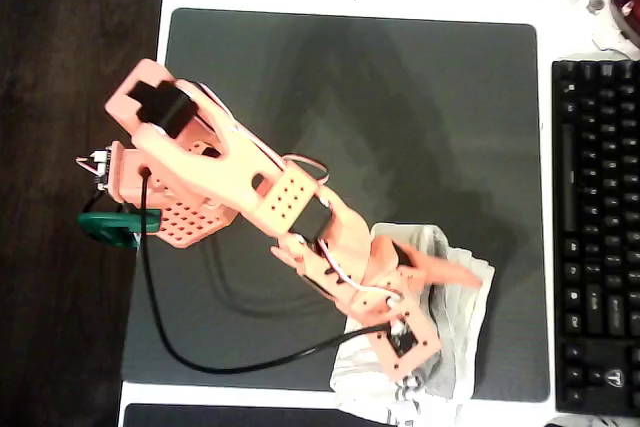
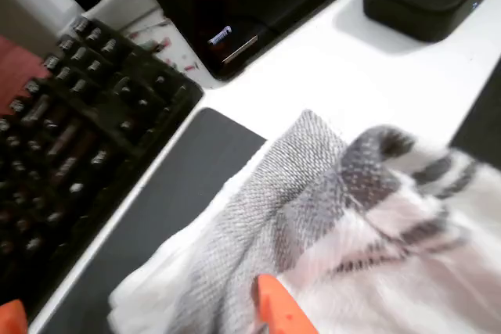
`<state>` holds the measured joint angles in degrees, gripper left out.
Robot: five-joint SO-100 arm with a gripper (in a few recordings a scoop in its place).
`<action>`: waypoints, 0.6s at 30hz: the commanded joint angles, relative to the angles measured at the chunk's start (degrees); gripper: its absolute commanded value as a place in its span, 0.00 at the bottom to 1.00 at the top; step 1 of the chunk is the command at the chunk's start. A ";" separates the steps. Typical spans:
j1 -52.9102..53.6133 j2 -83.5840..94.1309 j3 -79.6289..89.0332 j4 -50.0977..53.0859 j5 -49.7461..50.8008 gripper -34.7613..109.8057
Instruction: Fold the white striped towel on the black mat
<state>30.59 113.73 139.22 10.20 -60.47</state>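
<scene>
The white striped towel (image 1: 465, 312) lies bunched and rumpled at the lower right corner of the black mat (image 1: 350, 97), with its lower edge hanging past the mat's front edge. My orange gripper (image 1: 440, 292) is down on the towel. In the wrist view one orange fingertip (image 2: 274, 307) rests against the towel's (image 2: 352, 217) raised folds. The other fingertip (image 2: 12, 314) shows far off at the bottom left corner, so the gripper (image 2: 141, 314) stands open. Grey stripes run across the crumpled cloth. The mat (image 2: 180, 185) shows beside it.
A black keyboard (image 1: 600, 237) runs along the mat's right side, close to the towel, and also shows in the wrist view (image 2: 78, 115). The arm's base (image 1: 160, 187) stands at the mat's left edge with a black cable looping forward. Small objects sit on the white table at the back.
</scene>
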 commanded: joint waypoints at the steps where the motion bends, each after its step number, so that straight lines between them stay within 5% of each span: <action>1: -1.49 8.96 0.26 6.15 -1.85 0.50; 7: -4.13 16.08 0.97 16.61 -6.06 0.49; 18: -6.59 17.75 -0.44 29.27 -12.22 0.32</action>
<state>23.82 129.46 140.19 38.41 -71.63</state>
